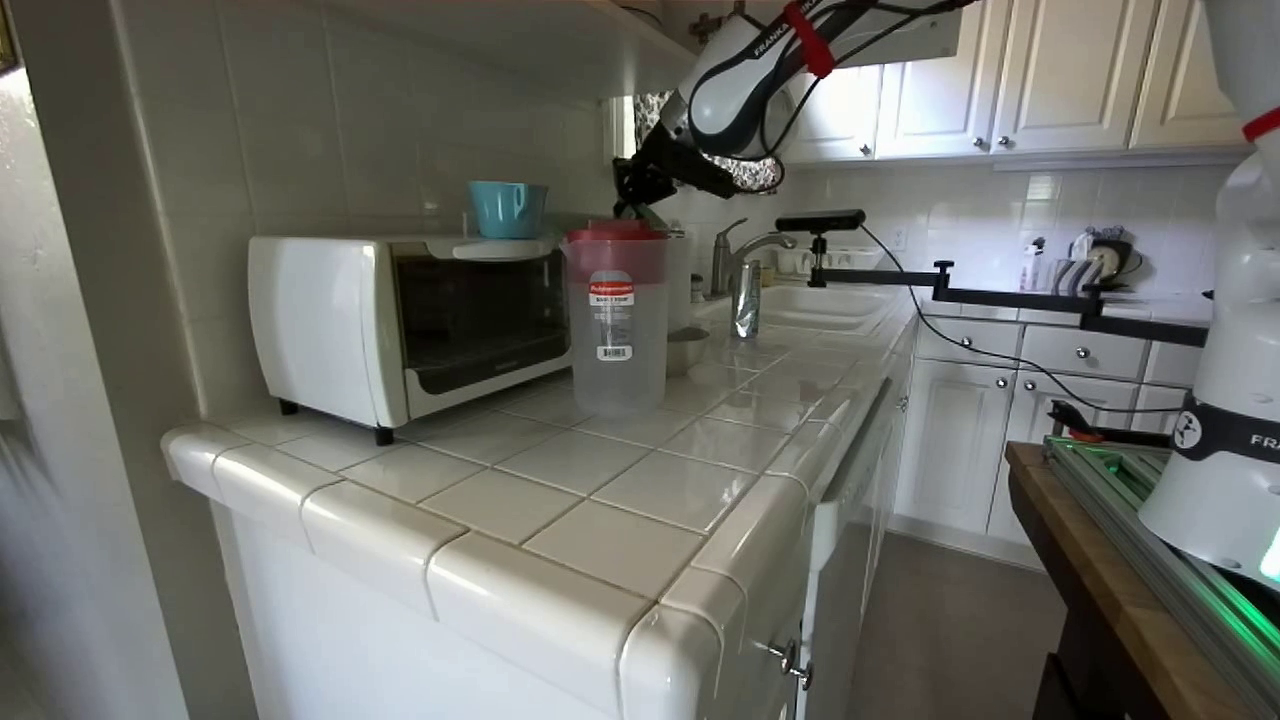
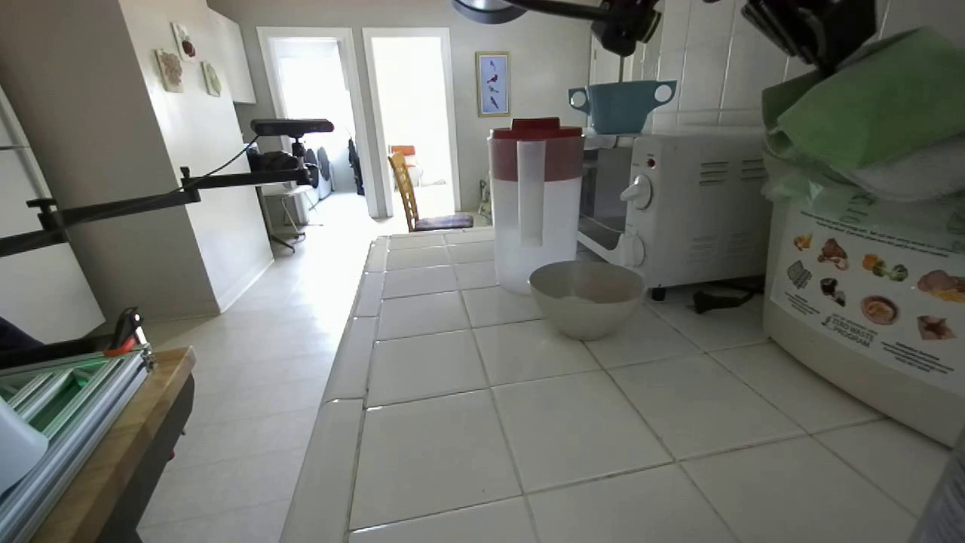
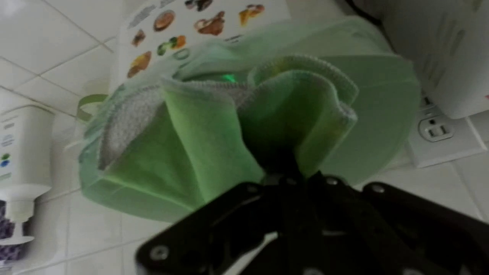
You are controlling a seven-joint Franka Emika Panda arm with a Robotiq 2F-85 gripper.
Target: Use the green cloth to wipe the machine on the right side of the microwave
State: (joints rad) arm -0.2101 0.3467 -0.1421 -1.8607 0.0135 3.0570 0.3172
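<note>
Your jaws are clamped on the green cloth (image 3: 214, 141), gripping it at one gathered spot so the rest fans out loose. That hold gives you plenty of fabric to press and drag, though folds this slack will probably trail rather than scrub. The grip itself lies in shadow, but the folds run together right there.

You hold the cloth at the top of the printed bin (image 2: 867, 302), over its pale green liner (image 3: 378, 91); whether it touches the liner or hangs just above, these views do not settle. The bin stands beside a toaster oven (image 2: 701, 204), likely what the task means by the microwave, so the oven is your best guess for the machine. The cloth must still move to the oven for the start of the wipe.

Oven and bin stand apart on the tiled surface (image 2: 580, 430), with a black cord (image 2: 712, 303) between them that your strokes could catch. The pitcher (image 2: 535, 207) and the bowl (image 2: 588, 298) are close to the oven and could hinder you. The blue cup (image 2: 622, 105) sits on the oven, where a wide swing could tip it. The liner looks thin and may bunch, so move away from it gently.
</note>
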